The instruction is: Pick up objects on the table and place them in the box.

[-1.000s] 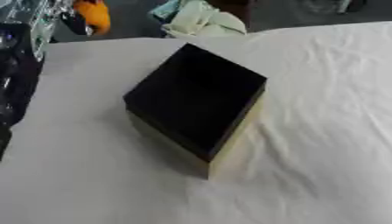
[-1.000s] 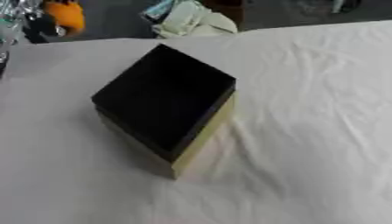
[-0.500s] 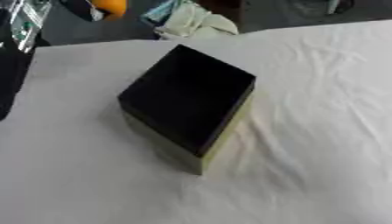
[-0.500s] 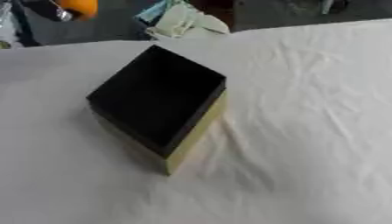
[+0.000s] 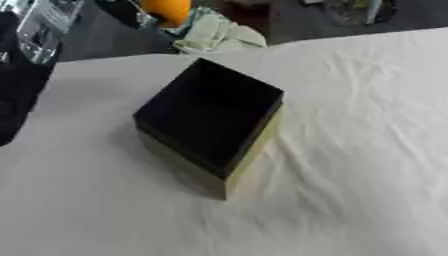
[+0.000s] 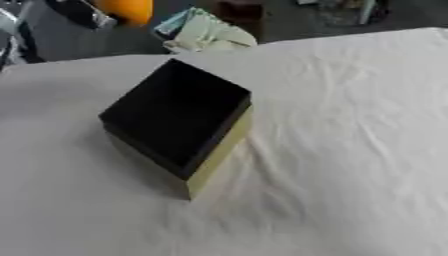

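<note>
A desk (image 5: 367, 150) under a wrinkled white cloth is filling both views, with a dark floor beyond its far edge. The box (image 5: 210, 120) is sitting on the cloth, turned corner-on toward the camera, its dark inside showing over pale yellowish walls; nothing is showing inside it. No loose objects are lying on the cloth around the box.

Beyond the desk's far edge behind the box, a pale crumpled cloth (image 5: 219, 36) is lying off the desk. To the box's left, a dark shape (image 5: 19, 95) is entering at the view's edge; it belongs to my left arm.

Something orange is showing at the upper left; whether it is in my left hand I cannot tell. My right hand is not showing, and no fingers can be made out on the left, so the fingers of both hands cannot be judged.

The risk from here is likely searching for objects that are not within reach, and a hand sweeping in blind from the side could knock the box or drag the cloth and shift it.
</note>
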Tool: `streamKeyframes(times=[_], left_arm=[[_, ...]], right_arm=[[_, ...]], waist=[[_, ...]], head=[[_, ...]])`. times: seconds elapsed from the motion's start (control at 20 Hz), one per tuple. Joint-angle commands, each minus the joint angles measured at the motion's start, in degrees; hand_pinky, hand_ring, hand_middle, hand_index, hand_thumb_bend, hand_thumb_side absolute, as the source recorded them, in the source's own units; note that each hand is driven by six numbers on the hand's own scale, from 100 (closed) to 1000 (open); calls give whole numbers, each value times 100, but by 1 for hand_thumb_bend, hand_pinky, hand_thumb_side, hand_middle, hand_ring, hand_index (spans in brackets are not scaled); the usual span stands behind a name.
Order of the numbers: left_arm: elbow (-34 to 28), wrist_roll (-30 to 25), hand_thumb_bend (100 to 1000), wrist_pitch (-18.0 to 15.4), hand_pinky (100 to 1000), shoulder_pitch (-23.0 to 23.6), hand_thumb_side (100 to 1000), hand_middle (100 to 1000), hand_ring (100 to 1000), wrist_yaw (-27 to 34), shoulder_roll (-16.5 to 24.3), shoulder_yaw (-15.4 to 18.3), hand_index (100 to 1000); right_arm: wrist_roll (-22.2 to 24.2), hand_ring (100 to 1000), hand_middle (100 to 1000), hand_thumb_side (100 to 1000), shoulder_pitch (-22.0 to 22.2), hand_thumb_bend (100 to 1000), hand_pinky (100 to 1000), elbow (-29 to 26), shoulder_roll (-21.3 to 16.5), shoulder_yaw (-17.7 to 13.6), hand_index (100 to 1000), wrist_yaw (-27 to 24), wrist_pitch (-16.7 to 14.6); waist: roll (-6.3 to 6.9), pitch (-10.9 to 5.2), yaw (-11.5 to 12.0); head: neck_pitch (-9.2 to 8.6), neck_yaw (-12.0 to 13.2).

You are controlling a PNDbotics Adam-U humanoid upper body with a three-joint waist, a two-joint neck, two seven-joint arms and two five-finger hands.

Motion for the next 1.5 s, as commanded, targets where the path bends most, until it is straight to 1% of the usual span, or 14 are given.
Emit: streamKeyframes(times=[0.05,0.2,0.4,0.7,1.05,1.1,1.15,1.25,1.3,1.35,1.4,1.45,1.5], left_arm=[[-339,-77,424,-29,124,-4,100,551,408,251,-25,-100,601],[-565,-89,427,-28,132,132,100,557,414,291,-137,-212,607],[-729,-49,427,4,142,323,100,564,423,-61,-339,-332,610],[-552,6,430,-45,151,651,100,570,433,-443,-581,-435,614],[-327,127,430,-101,157,855,100,573,437,-889,-774,-473,617],[-290,135,499,-117,161,875,100,574,441,-920,-796,-484,620],[-247,136,427,-134,165,897,100,577,443,-924,-822,-498,622],[-187,124,431,-187,221,932,100,611,473,-953,-860,-528,661],[-163,104,449,-218,302,946,100,659,517,-971,-873,-538,706],[-149,75,485,-252,383,956,100,691,556,-997,-882,-543,735],[-150,52,578,-286,516,959,100,716,615,-1038,-885,-542,769],[-175,44,633,-324,569,960,100,735,650,-1117,-881,-538,802],[-206,49,655,-356,625,967,100,777,714,-1221,-880,-525,853]], right_arm=[[17,747,724,1000,-80,292,770,-88,-63,-24,862,-47,-17],[21,748,723,1000,-96,293,770,-88,-43,-19,862,-51,-18],[18,747,723,1000,-98,292,770,-88,-25,-20,861,-54,-14],[8,748,722,1000,-90,293,770,-88,-1,-26,861,-56,-12],[-3,748,721,1000,-85,294,770,-88,49,-26,861,-62,-15],[-4,748,721,1000,-83,291,770,-88,53,-26,860,-62,-14],[-3,748,721,1000,-81,295,770,-88,58,-25,860,-61,-11],[-3,748,720,1000,-77,295,770,-88,68,-24,860,-60,-5],[-4,748,720,1000,-76,296,770,-88,71,-25,860,-60,-3],[-5,748,720,1000,-73,296,770,-88,73,-26,860,-59,-1],[-7,747,720,1000,-69,296,770,-88,74,-27,860,-58,0],[-8,747,720,1000,-65,296,770,-88,76,-27,860,-58,2],[-7,747,720,1000,-60,292,770,-88,78,-27,860,-58,5]], waist=[[-28,-108,-11],[-26,-79,-19],[-35,-42,-14],[-68,0,-12],[-112,49,-9],[-115,54,-9],[-117,59,-10],[-119,68,-12],[-119,72,-13],[-119,75,-14],[-119,77,-14],[-119,78,-13],[-118,79,-12]], head=[[43,-5],[35,-6],[27,-3],[43,38],[30,70],[28,69],[26,69],[18,69],[14,69],[9,69],[4,68],[-4,65],[-14,61]])
